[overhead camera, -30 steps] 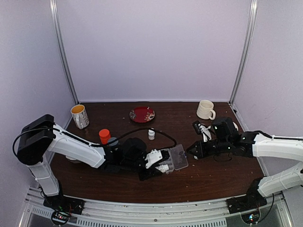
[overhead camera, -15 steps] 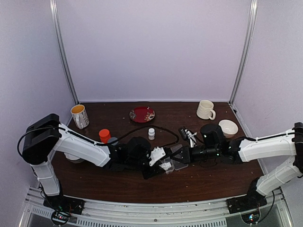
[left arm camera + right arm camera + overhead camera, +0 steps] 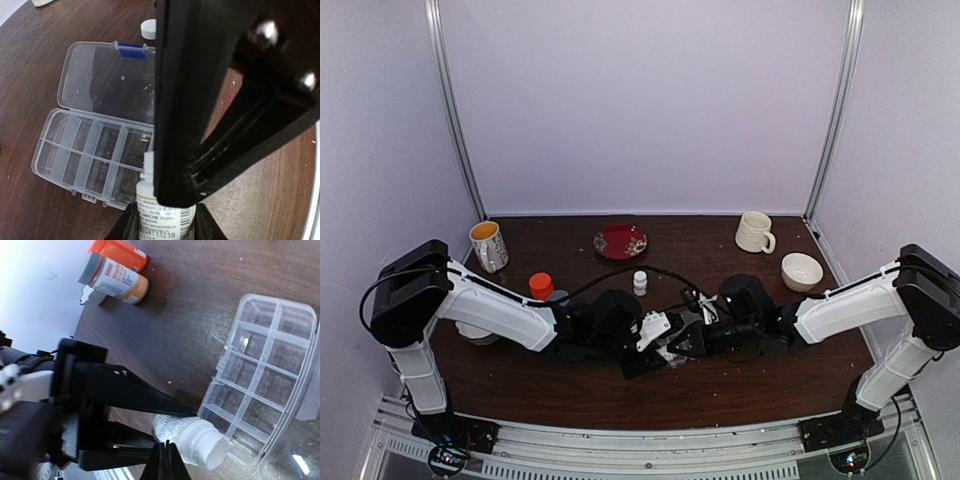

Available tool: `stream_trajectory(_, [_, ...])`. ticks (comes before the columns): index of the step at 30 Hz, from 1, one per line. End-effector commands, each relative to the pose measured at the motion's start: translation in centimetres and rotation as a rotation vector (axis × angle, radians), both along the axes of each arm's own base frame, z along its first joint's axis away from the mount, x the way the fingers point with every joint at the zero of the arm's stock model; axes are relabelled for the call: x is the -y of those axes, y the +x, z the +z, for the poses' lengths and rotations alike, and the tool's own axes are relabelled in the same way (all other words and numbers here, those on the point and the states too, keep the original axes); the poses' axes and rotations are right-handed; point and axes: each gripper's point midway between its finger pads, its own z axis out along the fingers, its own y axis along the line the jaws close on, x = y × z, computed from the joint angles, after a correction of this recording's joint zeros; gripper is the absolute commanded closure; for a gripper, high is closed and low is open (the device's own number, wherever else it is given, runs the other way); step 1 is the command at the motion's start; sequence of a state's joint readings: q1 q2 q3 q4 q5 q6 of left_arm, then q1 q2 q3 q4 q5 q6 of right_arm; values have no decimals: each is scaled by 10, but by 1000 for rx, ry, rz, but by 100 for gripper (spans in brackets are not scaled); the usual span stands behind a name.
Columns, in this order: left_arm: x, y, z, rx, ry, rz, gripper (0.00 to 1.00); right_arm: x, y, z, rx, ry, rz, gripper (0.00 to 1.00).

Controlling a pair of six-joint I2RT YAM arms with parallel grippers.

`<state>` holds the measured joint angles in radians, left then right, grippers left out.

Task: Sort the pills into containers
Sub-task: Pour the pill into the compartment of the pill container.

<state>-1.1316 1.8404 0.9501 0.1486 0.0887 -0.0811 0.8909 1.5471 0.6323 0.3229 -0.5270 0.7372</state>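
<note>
My left gripper (image 3: 165, 225) is shut on a small white bottle (image 3: 161, 207) with its cap off, held tilted over the near edge of the clear organizer box (image 3: 92, 152). The box's cells look empty and its lid (image 3: 107, 80) lies open. In the right wrist view the bottle's open mouth (image 3: 212, 447) points at the box (image 3: 260, 370). My right gripper (image 3: 165, 460) is shut and empty, its tips right beside the bottle. From above, both grippers meet at the box (image 3: 672, 342). No pills show.
An orange bottle (image 3: 117, 251) and a grey-capped bottle (image 3: 114, 281) lie left of the box. A white cap (image 3: 148, 27) sits to the right of the lid. A second small white bottle (image 3: 640, 283), red plate (image 3: 620, 241), two mugs (image 3: 488, 245) (image 3: 754, 232) and a bowl (image 3: 802, 270) stand farther back.
My right arm has swung left across the table, bringing its gripper up to the bottle and box. My left gripper has stayed in place with the bottle.
</note>
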Motion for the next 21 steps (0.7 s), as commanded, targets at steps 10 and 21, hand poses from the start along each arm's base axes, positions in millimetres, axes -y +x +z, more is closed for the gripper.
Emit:
stream_trajectory(10, [10,1,8,0,-22,-8,100,-16,-10,20,-25,180,52,100])
stream_trajectory(21, [12,2,11,6,-21,-15,100,-11,-7,13,0,108,44,100])
